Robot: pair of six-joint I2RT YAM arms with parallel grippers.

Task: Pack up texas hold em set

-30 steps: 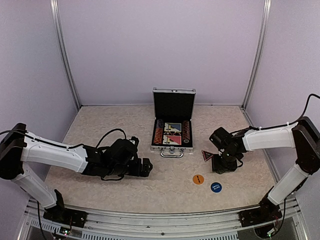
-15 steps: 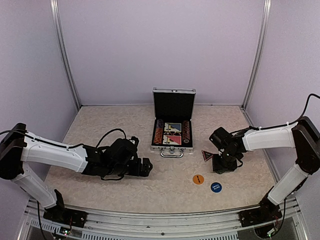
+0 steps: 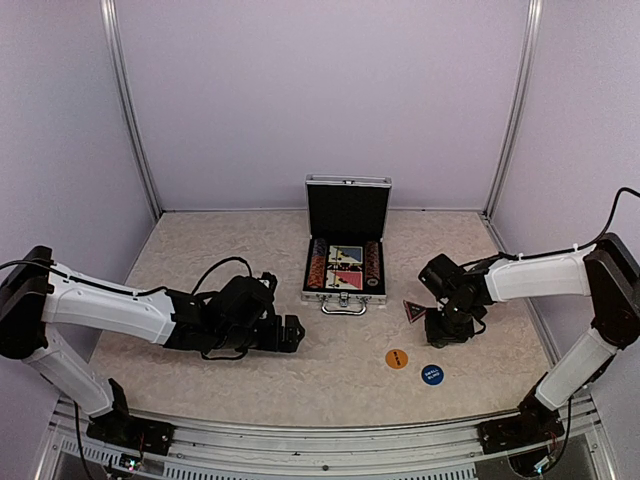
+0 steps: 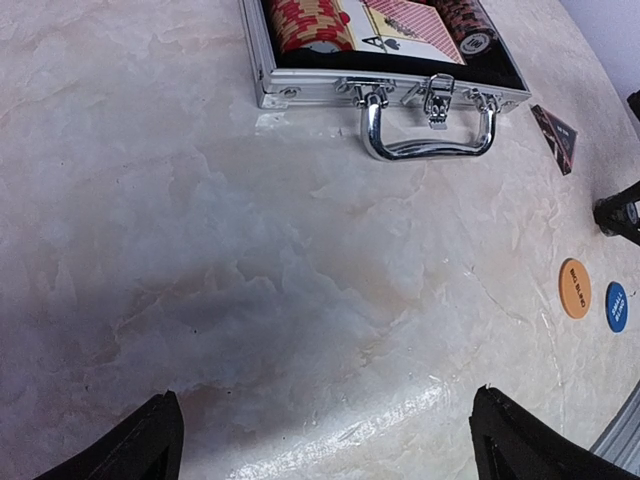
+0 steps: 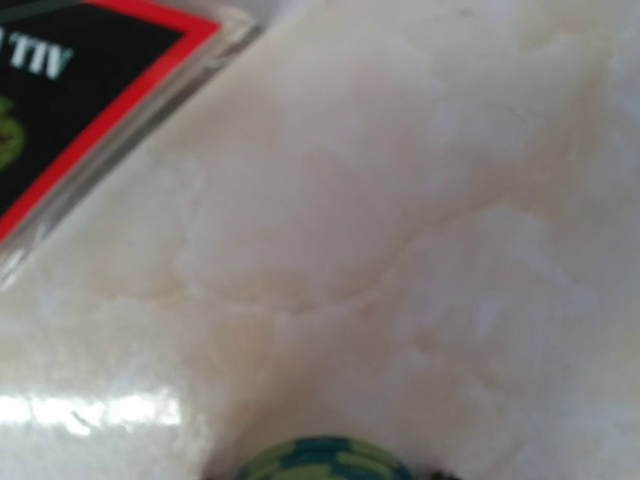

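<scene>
Case (image 3: pixel 343 297) sits mid-table toward the back, long side running left-right. The lid stands up on the far side and the handle (image 4: pixel 428 140) faces the arms. Left claw (image 4: pixel 325 425) is spread wide, holding nothing. Right claw (image 3: pixel 441 328) is down low just right of the triangle marker (image 3: pixel 414 310). It's clenched on something, though its own blurry cam shows no fingers, only the edge of a green chip (image 5: pixel 325 462) cut off at the bottom.
</scene>
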